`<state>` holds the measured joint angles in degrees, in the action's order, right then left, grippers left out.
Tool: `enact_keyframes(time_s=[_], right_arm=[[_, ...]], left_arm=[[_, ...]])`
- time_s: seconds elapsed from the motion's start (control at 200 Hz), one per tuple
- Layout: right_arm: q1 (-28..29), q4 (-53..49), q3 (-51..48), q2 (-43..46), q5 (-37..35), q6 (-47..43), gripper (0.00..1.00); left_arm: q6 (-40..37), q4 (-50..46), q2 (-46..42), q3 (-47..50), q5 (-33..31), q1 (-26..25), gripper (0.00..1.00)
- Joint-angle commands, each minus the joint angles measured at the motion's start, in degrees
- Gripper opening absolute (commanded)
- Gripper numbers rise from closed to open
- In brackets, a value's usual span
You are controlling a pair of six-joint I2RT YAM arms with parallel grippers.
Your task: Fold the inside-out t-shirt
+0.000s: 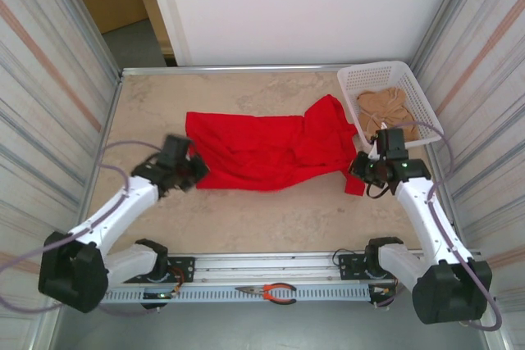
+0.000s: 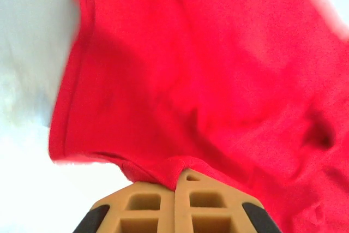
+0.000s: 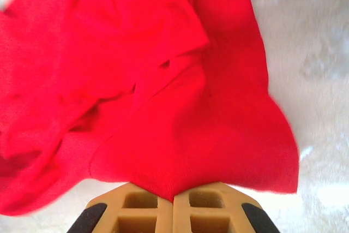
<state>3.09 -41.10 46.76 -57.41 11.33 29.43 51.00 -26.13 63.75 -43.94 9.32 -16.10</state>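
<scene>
The shirt (image 1: 262,149) lies stretched left to right across the middle of the table (image 1: 271,219) in the top view. Its left half is fairly flat, while its right half is bunched into ridges, with a lobe reaching up just beside the white basket (image 1: 353,79) in the upper right. A tan garment (image 1: 387,108) sits in that basket, apart from the job. The left gripper (image 1: 195,171) is at the shirt's lower left corner. In its wrist view its fingers are pressed together with a pinch of red cloth (image 2: 180,80) rising from between them, so I'd call it clamped on the shirt. The right gripper (image 1: 359,168) is at the lower right end, and its wrist view (image 3: 174,197) shows the same thing, with tips closed and the shirt's edge (image 3: 180,107) nipped between them. I see no clean fold anywhere, only loose creases, so I judge the task barely begun. A hold has been taken at each end, and the smoothing and every fold remain to be done. I can't tell from here which face of the shirt is outward. Red-handled pliers (image 1: 275,293) lie on the rail at the bottom, well away from the work.
</scene>
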Motion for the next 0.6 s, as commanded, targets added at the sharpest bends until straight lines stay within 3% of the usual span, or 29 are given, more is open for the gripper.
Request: enact_keyframes(time_s=[0.0, 0.13, 0.376, 0.496, 0.596], right_arm=[[-2.8, -1.8, 5.1, -1.3, 3.3, -3.2, 0.0], [-3.9, -2.7, 9.2, -1.9, 4.8, -3.3, 0.0], [-4.0, -4.3, 12.1, -1.6, 6.7, -3.3, 0.0], [-3.9, -5.7, 13.5, -0.5, 10.5, -2.6, 0.0], [-3.9, -5.6, 17.2, 4.1, 12.3, 0.3, 0.0]], left_arm=[[-12.7, -3.3, 2.4, -9.9, 11.7, 9.6, 0.0], [-16.5, -5.6, 7.2, -19.4, 16.2, 14.5, 0.0], [-17.1, -6.6, 8.1, -26.5, 18.4, 17.0, 0.0], [-15.7, -7.1, 6.1, -27.3, 19.9, 17.0, 0.0], [-10.1, -3.1, -0.3, -25.8, 20.3, 17.0, 0.0]])
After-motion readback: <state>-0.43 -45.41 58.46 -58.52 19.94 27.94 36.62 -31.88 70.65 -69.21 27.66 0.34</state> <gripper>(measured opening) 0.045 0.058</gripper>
